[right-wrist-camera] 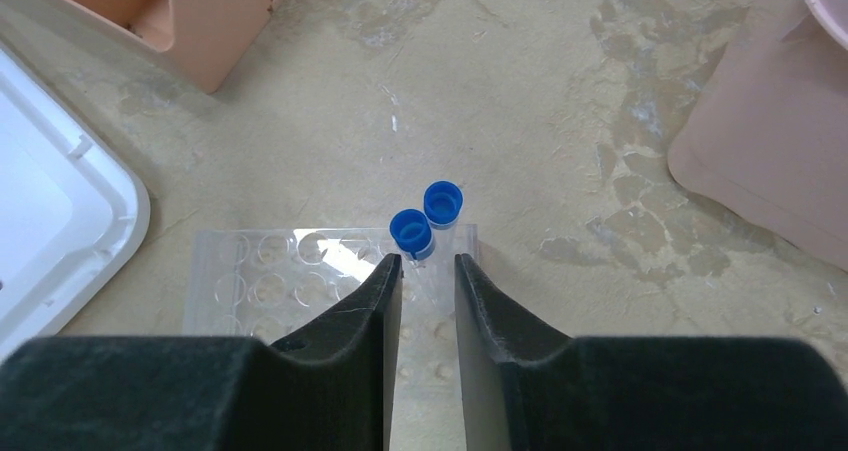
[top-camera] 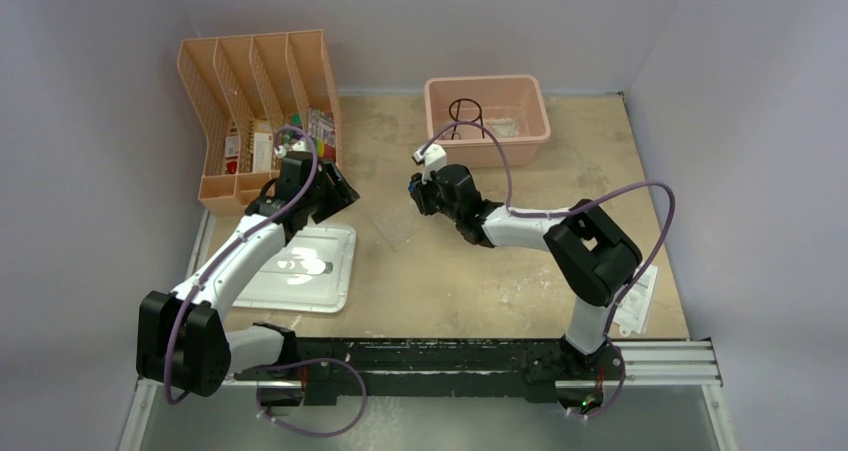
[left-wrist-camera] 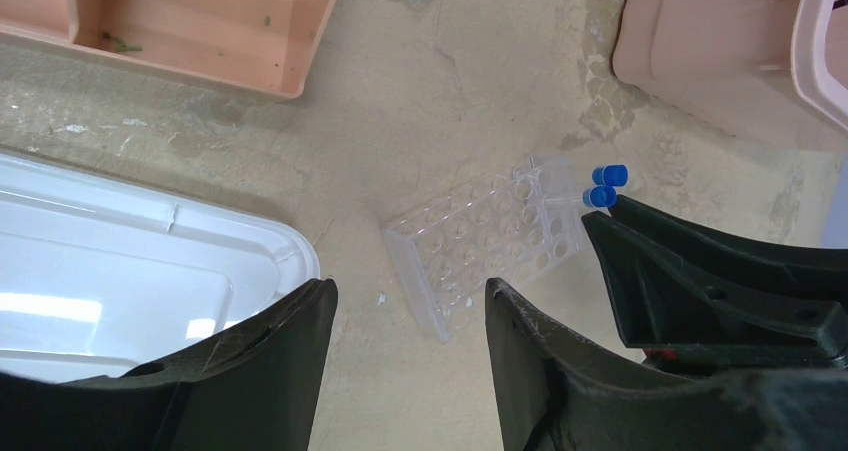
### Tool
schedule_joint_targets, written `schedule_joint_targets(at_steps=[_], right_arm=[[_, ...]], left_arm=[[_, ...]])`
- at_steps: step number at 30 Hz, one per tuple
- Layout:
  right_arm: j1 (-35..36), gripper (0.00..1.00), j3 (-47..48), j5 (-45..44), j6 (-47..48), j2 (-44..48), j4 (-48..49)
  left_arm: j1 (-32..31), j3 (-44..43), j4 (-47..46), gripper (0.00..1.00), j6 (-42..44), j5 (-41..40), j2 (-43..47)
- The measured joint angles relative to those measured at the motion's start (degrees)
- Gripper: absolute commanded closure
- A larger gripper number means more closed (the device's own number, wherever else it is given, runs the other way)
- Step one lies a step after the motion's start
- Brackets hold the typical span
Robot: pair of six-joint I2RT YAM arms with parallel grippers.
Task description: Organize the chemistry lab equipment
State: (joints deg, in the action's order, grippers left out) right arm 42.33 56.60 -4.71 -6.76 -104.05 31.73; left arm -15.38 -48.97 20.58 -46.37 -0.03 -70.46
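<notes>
the two blue-capped clear vials (right-wrist-camera: pixel 410 229) are standing upright at one end of the clear plastic tray (right-wrist-camera: pixel 260 286), just ahead of the right gripper (right-wrist-camera: pixel 428 261) (the nearer one), whose jaws are being held narrow and empty. the left gripper (left-wrist-camera: pixel 410 284) is hanging wide, holding nothing.

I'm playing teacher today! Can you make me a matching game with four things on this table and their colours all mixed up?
Things:
1. vial caps
2. wire tripod
3. flat lid
4. welled tray

Colours:
A. see-through
B. white
C. blue
D. black

Pairs: 1-C, 2-D, 3-B, 4-A
</notes>
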Motion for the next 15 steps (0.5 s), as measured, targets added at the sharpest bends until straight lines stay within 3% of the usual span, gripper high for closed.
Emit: schedule_joint_targets(at_steps=[7, 12, 15], right_arm=[[0.00, 0.76, -1.57, 1.03, 0.98, 0.74, 1.60], [0.00, 0.55, -1.68, 1.36, 1.46, 0.74, 1.55], [0.00, 0.49, -1.46, 1.20, 1.40, 0.74, 1.05]], left_arm=[[0.00, 0.02, 0.00, 0.44, 0.00, -0.02, 0.00], [0.00, 0.02, 0.00, 0.44, 0.00, 0.00, 0.00], [0.00, 0.02, 0.00, 0.44, -0.02, -0.02, 0.00]])
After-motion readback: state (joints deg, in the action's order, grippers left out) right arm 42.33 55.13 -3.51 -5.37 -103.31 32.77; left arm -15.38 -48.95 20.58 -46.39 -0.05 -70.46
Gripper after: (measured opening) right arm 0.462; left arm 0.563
